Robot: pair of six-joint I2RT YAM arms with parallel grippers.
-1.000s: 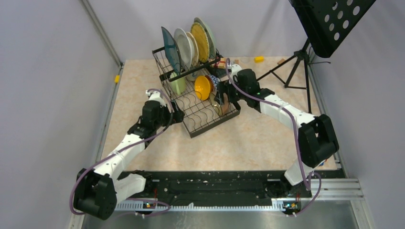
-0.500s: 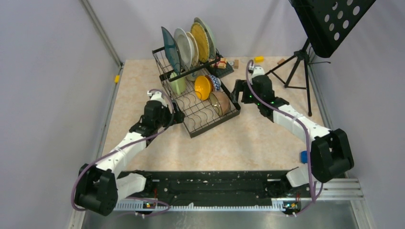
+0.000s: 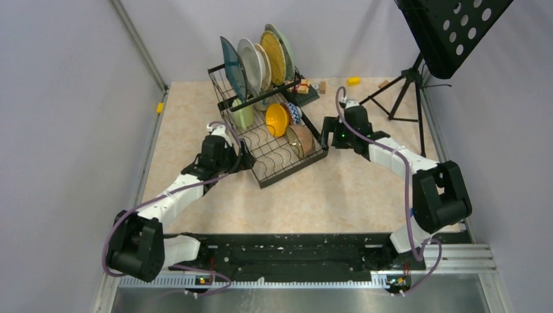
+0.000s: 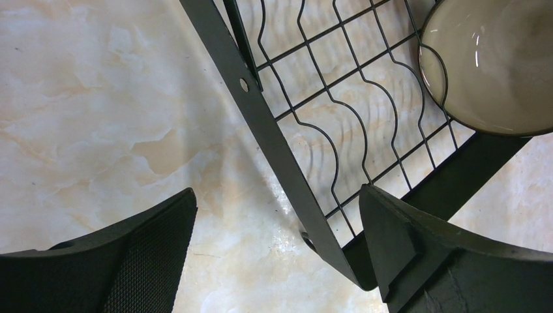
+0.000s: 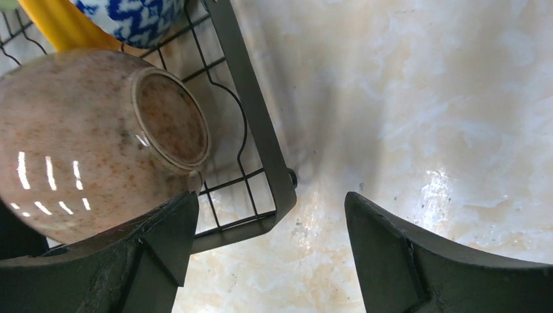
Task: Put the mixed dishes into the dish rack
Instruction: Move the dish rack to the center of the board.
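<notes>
- Left gripper (image 4: 277, 195): jaws spread wide, nothing held, dish rack (image 4: 261, 124) edge framed between them.
- Right gripper (image 5: 270, 195): likewise wide, rack corner framed.
- Marbled table (image 3: 339, 195) is enclosed by grey walls (image 3: 65, 130).

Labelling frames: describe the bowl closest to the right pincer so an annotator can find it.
Start at the black wire dish rack mid-table and go to its flat tray's corner nearest the right arm. The bowl lies on its side there, beside a yellow bowl and a blue-patterned dish. It alone is speckled brown.
</notes>
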